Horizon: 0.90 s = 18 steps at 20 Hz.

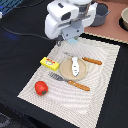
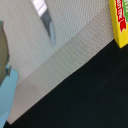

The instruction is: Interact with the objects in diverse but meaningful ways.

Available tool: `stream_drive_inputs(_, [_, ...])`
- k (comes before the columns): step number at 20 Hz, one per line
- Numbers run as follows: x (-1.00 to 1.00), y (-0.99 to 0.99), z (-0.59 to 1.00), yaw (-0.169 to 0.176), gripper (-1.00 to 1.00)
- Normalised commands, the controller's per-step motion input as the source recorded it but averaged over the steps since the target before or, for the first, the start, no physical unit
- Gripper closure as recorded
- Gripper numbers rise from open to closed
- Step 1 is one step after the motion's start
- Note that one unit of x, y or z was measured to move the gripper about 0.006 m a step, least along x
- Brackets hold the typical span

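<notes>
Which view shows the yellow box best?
The exterior view: the whole yellow box lies on the placemat beside the plate, unobstructed. The wrist view catches only part of it at the picture's edge, its red label cut off.

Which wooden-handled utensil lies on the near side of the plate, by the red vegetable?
The fork, lying between plate and red vegetable; the knife lies beyond the plate.

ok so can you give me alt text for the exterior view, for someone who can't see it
A white robot arm's gripper hangs above a striped placemat holding a tan plate with a white elongated piece, a fork, a knife, a yellow box and a red tomato. A grey pot sits behind.
</notes>
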Motion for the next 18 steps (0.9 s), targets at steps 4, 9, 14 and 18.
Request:
stream_drive_inputs(4, [-0.65,-0.55,-0.48,0.016,-1.0])
stream_drive_inputs(9, [-0.48,-0.24,-0.18,0.143,-1.0])
stream_drive_inputs(14, [-0.34,0.0,0.0,0.235,-1.0])
stream_drive_inputs(18, [-0.38,0.0,0.0,0.216,-1.0])
